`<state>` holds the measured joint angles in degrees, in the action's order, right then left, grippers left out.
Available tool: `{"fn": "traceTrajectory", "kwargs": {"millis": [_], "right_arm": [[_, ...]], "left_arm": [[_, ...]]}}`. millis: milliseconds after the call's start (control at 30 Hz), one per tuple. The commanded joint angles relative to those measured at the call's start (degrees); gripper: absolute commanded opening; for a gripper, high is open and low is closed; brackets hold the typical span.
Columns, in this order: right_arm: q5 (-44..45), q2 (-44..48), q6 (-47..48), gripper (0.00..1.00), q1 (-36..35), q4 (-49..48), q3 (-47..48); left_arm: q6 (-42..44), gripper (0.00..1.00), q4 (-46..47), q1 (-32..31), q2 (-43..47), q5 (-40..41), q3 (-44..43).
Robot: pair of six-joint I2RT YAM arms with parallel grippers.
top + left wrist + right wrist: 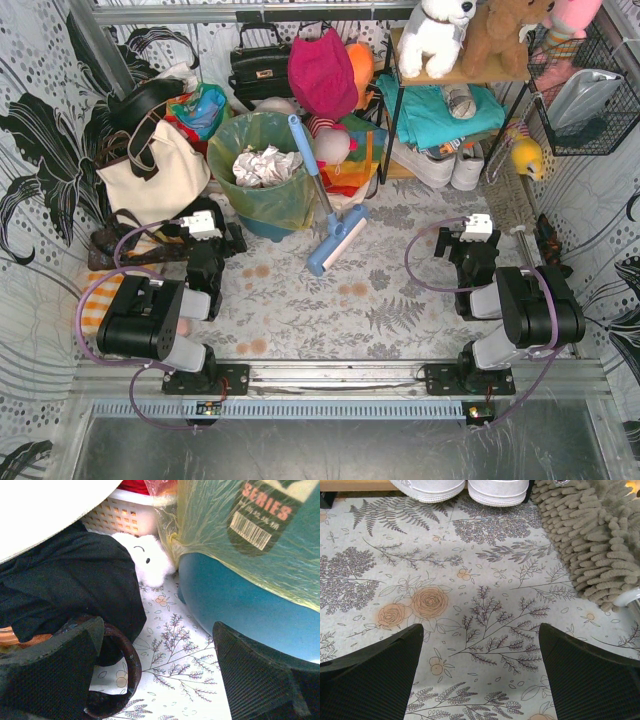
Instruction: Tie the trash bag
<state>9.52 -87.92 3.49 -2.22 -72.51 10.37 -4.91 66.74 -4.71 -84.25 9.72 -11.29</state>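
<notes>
The trash bag (270,195) is thin yellow-green plastic lining a round teal bin (265,228) at the back left, its mouth open with crumpled white paper (262,165) inside. My left gripper (218,236) hovers low over the floor just left of the bin. It is open and holds nothing. In the left wrist view the trash bag (215,525) hangs over the bin (240,605) just to the right of the open gripper (157,630). My right gripper (468,240) rests at the right, far from the bag. It stands open over bare floral floor (480,630).
A cream tote (155,170) and a black bag (75,580) with a brown ring handle (127,665) crowd the left gripper's left side. A blue mop (325,215) leans right of the bin. White sneakers (465,490) and a shaggy beige mop head (595,535) lie ahead of the right gripper.
</notes>
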Motion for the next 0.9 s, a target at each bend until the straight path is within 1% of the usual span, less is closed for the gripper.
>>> {"fn": "traceTrajectory", "kwargs": {"millis": [0,200,267,333,433,567,733,867], "right_arm": [[3.9,-0.1,-2.9,0.97,0.5,-2.6,0.4],[4.0,-0.2,-2.2,0.97,0.5,-2.6,0.5],[1.5,-0.2,-1.3,0.97,0.5,-2.6,0.5],[-0.4,0.3,-0.5,0.97,0.5,-2.2,0.4],[0.7,1.8,-1.0,0.97,0.5,-1.3,0.4],[-0.9,6.3,-0.2,0.97,0.4,4.4,0.9],[-4.3,14.2,-0.5,0.97,0.4,16.3,3.3],[-9.5,19.5,-0.7,0.97,0.4,21.1,4.1]], "left_arm": [[-0.1,0.98,2.3,0.5,0.1,-0.3,-1.0],[0.1,0.98,3.0,0.5,0.2,-0.1,-0.6],[0.3,0.98,3.1,0.5,0.3,0.0,-0.6],[0.5,0.98,2.9,0.4,1.2,-0.4,-0.3],[0.1,0.98,2.0,0.4,3.6,0.5,0.2],[-1.4,0.98,-4.1,0.4,8.5,3.5,-0.4],[-6.0,0.98,-12.3,0.4,15.2,9.2,-1.0],[-9.2,0.98,-20.1,0.4,21.8,10.3,-1.9]]}}
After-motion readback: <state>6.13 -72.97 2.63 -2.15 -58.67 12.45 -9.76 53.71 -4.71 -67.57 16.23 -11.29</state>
